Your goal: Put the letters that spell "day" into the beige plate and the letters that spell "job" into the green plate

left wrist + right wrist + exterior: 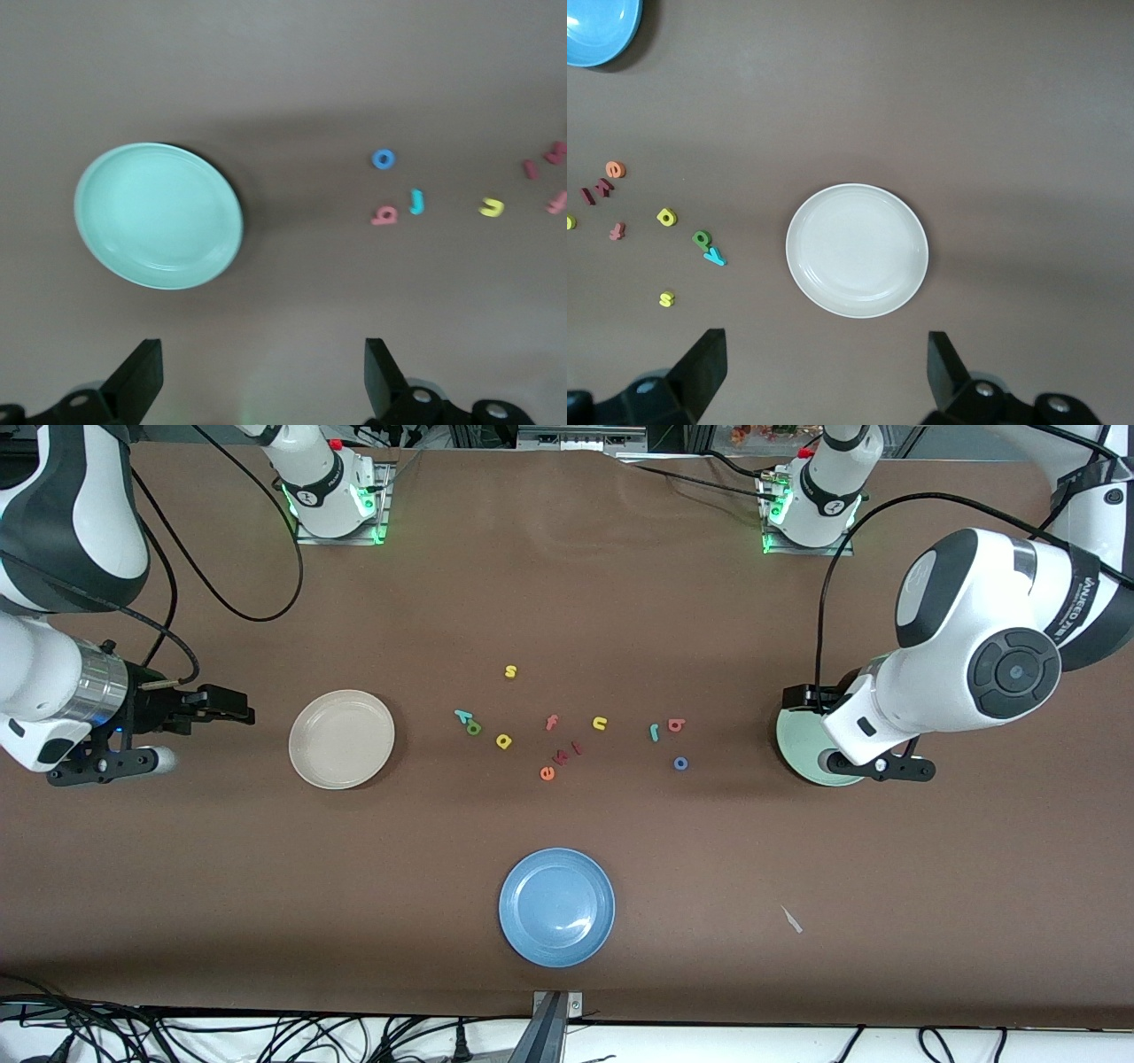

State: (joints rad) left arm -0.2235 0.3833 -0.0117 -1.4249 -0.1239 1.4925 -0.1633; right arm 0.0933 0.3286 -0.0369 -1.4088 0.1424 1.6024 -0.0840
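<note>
The beige plate (341, 739) (857, 250) lies toward the right arm's end of the table. The green plate (802, 744) (158, 215) lies toward the left arm's end, partly hidden under the left arm. Between them lie the yellow "a" (503, 740) (666, 217), green "d" (474, 729) (701, 238) and teal "y" (462, 716) (714, 258). Closer to the green plate lie the blue "o" (680, 763) (383, 158), teal "j" (654, 732) (416, 202) and red "b" (676, 725) (384, 215). My right gripper (232, 713) (826, 367) hangs open and empty beside the beige plate. My left gripper (791, 698) (263, 372) is open and empty over the green plate's edge.
A blue plate (556, 905) (598, 27) sits nearer the front camera. Other letters lie in the middle: yellow "s" (510, 671), yellow "u" (600, 724), red "f" (551, 722), orange "e" (547, 773), red "k" (562, 759) and "i" (577, 748). A white scrap (791, 919) lies on the cloth.
</note>
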